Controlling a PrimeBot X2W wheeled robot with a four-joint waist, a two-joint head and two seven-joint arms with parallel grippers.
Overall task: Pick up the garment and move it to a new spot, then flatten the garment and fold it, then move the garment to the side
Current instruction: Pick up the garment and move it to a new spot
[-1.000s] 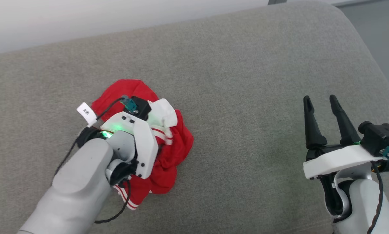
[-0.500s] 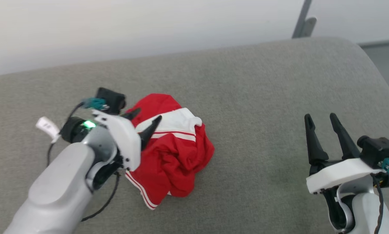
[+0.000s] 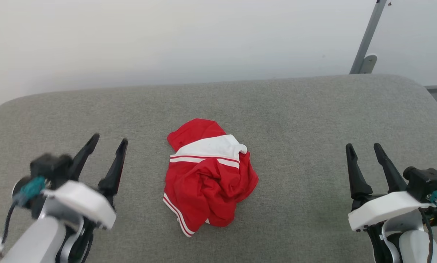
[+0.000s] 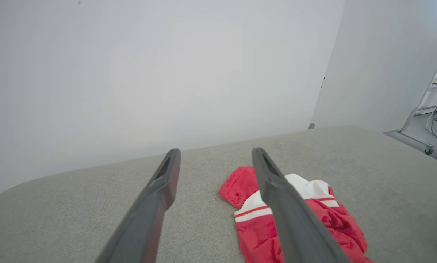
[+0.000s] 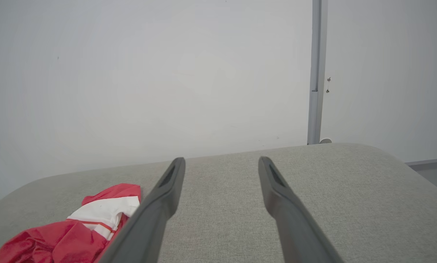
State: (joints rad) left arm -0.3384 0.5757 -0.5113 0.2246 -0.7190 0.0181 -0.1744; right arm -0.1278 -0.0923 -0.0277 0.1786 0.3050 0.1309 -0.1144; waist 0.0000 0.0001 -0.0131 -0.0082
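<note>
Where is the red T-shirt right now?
In the head view the crumpled red soft-cloth T-shirt with white sleeves lies in the middle of the grey cushioned surface, between the open left pincer and the open right pincer, touching neither.

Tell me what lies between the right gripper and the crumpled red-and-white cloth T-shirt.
Head view: bare grey fabric surface between the right gripper and the T-shirt.

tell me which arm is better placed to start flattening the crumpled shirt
Probably the left. The left pincer is open and sits nearer the shirt, which lies crumpled just beside it in the left wrist view. The right pincer, also open, has a wider stretch of grey cushion to cross.
</note>
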